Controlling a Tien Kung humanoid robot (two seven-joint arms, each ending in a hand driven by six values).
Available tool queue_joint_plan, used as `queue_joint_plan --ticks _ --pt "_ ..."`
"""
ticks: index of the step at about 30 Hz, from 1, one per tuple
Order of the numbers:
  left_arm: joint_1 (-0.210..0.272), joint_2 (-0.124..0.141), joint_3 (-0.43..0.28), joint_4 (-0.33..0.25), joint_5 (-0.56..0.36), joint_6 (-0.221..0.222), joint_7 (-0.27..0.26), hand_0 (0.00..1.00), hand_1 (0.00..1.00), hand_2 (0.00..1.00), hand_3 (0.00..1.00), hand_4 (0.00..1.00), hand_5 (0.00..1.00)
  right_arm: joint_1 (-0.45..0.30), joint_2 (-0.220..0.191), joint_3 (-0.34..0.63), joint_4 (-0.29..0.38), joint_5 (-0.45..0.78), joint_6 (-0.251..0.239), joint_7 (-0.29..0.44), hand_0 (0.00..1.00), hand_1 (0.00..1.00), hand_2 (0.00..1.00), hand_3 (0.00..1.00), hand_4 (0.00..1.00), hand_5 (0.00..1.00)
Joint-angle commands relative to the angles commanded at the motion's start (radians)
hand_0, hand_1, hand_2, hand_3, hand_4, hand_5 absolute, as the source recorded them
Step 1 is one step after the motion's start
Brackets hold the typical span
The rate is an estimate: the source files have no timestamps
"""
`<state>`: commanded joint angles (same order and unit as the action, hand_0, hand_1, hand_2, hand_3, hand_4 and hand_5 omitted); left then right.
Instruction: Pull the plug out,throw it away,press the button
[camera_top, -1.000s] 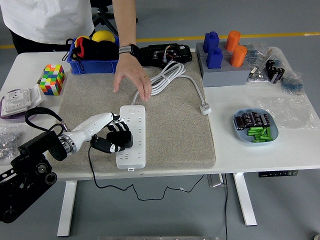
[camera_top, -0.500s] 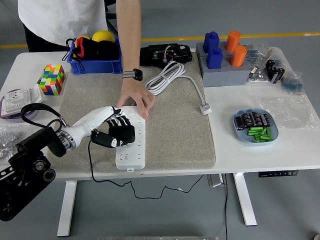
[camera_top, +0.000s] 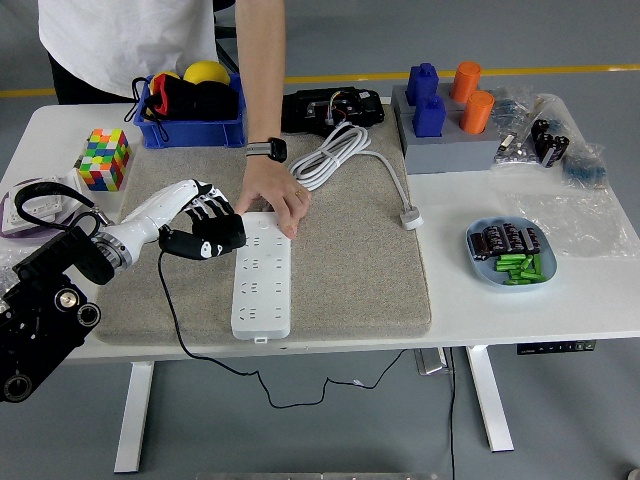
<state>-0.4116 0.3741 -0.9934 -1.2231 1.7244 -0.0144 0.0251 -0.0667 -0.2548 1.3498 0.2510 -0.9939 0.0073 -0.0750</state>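
Observation:
A white power strip (camera_top: 262, 276) lies lengthwise on the grey mat (camera_top: 350, 260). My left hand (camera_top: 205, 232) hovers just left of the strip's far end, fingers curled on a black plug (camera_top: 218, 240). The plug's thin black cord (camera_top: 175, 320) hangs down over the table's near edge. A person's hand (camera_top: 272, 195) presses down on the strip's far end. The strip's own white cable (camera_top: 335, 155) coils toward the back and ends in a white plug (camera_top: 410, 216). My right arm is out of view.
A blue bin (camera_top: 190, 128) with a yellow ball stands at the back left, a colourful cube (camera_top: 103, 158) left of the mat. A grey block (camera_top: 450, 145) with blue and orange cylinders sits back right. A blue plate (camera_top: 478, 258) of batteries lies right.
My left hand lifted the black plug off the strip and carried it left and away from the sockets. The person's hand came down and now holds the strip's far end.

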Motion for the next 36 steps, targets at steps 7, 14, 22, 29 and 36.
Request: queue_joint_plan --ticks 7,14,22,29,36 --pt "-0.023 -0.002 0.012 0.081 -0.009 -0.004 0.002 0.47 0.372 0.399 0.575 0.676 0.002 -0.002 0.001 0.001 -0.001 0.001 0.0 0.0 0.724 0.678 0.658 0.651 0.749 0.604" --pt "-0.033 -0.017 0.022 0.141 -0.013 -0.012 0.008 0.466 0.414 0.438 0.588 0.696 0.002 -0.001 0.003 -0.001 0.0 0.002 0.001 0.0 0.724 0.678 0.659 0.651 0.75 0.603" --pt "-0.032 -0.019 0.019 0.15 -0.014 -0.02 0.009 0.791 0.817 0.727 0.78 0.943 0.002 -0.003 0.001 -0.002 -0.001 0.003 0.001 -0.001 0.725 0.678 0.659 0.651 0.749 0.603" --pt "-0.033 -0.018 0.012 0.142 -0.011 -0.016 0.007 0.82 0.86 0.786 0.83 0.974 0.002 -0.002 0.002 -0.003 0.0 0.004 0.002 -0.001 0.725 0.678 0.659 0.651 0.749 0.603" --pt "-0.035 -0.018 0.013 0.131 -0.007 -0.016 0.009 0.81 0.844 0.778 0.827 0.995 0.021 -0.002 0.001 -0.001 0.0 0.003 0.001 0.0 0.726 0.678 0.658 0.651 0.749 0.603"
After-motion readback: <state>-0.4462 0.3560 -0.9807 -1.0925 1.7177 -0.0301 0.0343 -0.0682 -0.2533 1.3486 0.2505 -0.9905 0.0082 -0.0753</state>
